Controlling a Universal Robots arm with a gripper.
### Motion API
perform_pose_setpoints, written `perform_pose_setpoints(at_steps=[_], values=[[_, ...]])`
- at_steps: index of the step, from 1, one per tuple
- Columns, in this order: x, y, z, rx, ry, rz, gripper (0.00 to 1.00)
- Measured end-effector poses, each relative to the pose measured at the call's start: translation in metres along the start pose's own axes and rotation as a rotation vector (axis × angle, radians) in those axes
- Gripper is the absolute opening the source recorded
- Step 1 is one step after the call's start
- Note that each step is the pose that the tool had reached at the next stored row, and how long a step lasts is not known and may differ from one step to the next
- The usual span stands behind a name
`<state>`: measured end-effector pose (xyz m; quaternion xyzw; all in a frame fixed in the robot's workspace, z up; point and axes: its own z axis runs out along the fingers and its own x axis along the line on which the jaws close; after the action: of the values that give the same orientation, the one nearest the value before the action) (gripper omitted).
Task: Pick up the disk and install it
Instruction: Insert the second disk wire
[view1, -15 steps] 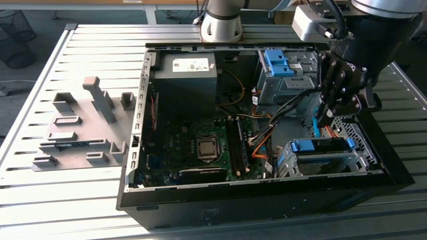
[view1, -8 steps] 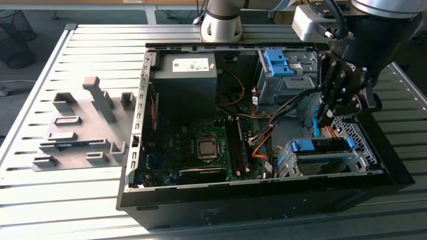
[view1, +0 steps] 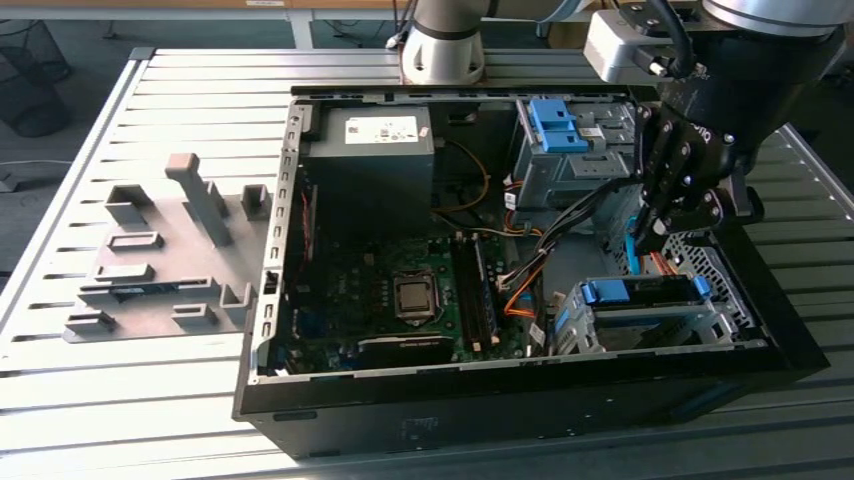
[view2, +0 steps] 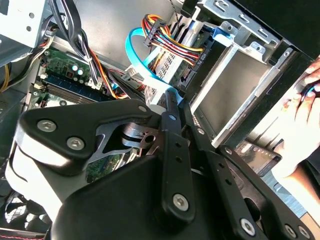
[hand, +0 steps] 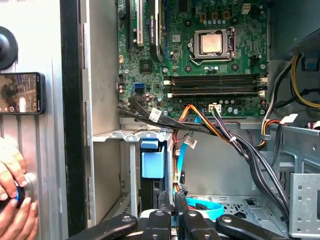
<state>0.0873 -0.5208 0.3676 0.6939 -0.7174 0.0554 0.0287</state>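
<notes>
The disk's bright blue carrier end (view1: 641, 292) shows in the grey drive cage (view1: 594, 325) at the case's front corner, on the exterior view's right. Its silver body is hidden in the cage. In the first wrist view the same blue end (hand: 152, 162) sits in the cage slot. My gripper (view1: 647, 238) hangs inside the case just behind and above that cage, not touching the disk. In both wrist views its thin fingertips (view2: 170, 97) (hand: 173, 196) are nearly shut, gripping a light blue ribbon cable (view2: 137, 55).
A second drive bay with a blue bracket (view1: 554, 125) stands on the far side of the case in the exterior view. Cable bundles (hand: 235, 142) cross between the motherboard (view1: 400, 290) and the cages. A grey fixture (view1: 160, 260) lies on the table. A person's hand (hand: 10, 210) and a phone (hand: 20, 92) are beside the case.
</notes>
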Motion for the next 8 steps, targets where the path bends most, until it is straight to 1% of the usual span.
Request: perform_pose_setpoints(at_steps=[1,2,4,7,8], values=[[0.0004,0.0000,0.0001,-0.0002,-0.0041,0.000,0.16],[0.0017,0.0000,0.0005,-0.0006,-0.0175,0.001,0.16],[0.0044,-0.0001,0.0013,-0.0018,-0.0506,0.002,0.16],[0.0091,-0.0002,0.0027,-0.0034,-0.0960,0.004,0.16],[0.0108,-0.0002,0.0032,-0.0038,-0.1078,0.004,0.16]])
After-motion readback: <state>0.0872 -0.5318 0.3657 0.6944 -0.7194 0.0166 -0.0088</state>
